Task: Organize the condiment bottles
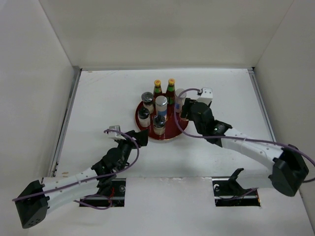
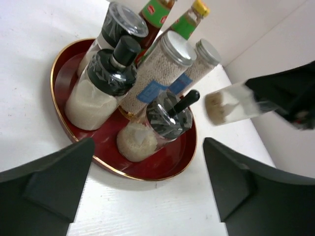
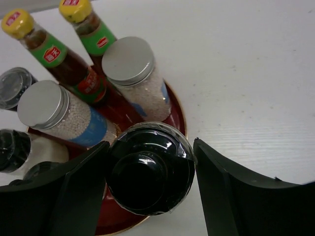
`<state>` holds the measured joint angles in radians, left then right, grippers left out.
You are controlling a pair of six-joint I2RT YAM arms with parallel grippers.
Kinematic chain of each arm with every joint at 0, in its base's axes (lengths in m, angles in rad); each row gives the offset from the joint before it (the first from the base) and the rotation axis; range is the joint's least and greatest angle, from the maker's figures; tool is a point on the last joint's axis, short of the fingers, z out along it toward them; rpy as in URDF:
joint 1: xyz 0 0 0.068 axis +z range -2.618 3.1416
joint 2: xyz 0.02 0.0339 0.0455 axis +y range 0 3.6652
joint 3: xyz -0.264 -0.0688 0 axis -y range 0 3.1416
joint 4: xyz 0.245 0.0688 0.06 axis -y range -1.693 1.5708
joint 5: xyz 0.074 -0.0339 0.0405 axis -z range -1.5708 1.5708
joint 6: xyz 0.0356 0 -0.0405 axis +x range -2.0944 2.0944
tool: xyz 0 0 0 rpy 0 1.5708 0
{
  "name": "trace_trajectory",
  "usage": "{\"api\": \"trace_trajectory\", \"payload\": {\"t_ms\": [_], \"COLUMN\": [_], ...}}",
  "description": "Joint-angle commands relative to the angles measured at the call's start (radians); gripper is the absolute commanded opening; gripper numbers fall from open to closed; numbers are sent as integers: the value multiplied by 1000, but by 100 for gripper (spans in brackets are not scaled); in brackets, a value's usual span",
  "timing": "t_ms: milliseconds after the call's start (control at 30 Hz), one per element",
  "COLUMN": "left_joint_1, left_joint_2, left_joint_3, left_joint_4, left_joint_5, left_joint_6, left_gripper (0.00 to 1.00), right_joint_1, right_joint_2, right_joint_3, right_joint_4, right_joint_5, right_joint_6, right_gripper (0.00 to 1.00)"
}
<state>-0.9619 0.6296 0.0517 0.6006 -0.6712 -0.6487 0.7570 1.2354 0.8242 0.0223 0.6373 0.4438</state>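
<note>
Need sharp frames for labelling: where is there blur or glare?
Left wrist: the held jar is smeared by motion blur, the rest sharp. Right wrist: glare spots on that jar's black lid, otherwise crisp. Top external: even light, soft shadows, no blur.

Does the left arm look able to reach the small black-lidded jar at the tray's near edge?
Probably yes: the left claw is open and facing the black-lidded jar, with only the red tray's low rim between them.

Close-packed bottles (image 1: 161,105), open table (image 1: 98,98) around.
</note>
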Motion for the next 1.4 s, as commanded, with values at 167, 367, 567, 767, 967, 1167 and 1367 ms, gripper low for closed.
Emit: {"api": "trace_trajectory", "payload": {"t_ms": [167,367,567,767,967,1167,1367], "left_joint_1": [24,48,102,154,185,176,180], "left_joint_2": [-112,-206,-125,-62,-59,-7,13], "left_joint_3": [-46,-44,-12,30,60,126,175], "left_joint_4": [-47,-168,-214,-309,-387,-469,-544], "left_joint_5": [-114,-151,-122,-125,-126,-117,-80], "left_joint_6": [-5,-37,-84,-127,-154,-166,-172], "left_gripper": [100,100,100,100,100,100,100], "right_joint_1": [51,78,94,98,11,-205,-322], "right_joint_2": [284,387,391,208,-22,-149,-133], "right_joint_3": [142,184,205,150,-19,-183,-246], "right_joint_4": [177,177,165,139,149,143,136], "right_joint_5": [-10,32,42,96,197,127,21], "right_joint_6": [-39,-60,-60,-62,-53,78,131], "right_gripper": [58,62,91,100,100,100,100]}}
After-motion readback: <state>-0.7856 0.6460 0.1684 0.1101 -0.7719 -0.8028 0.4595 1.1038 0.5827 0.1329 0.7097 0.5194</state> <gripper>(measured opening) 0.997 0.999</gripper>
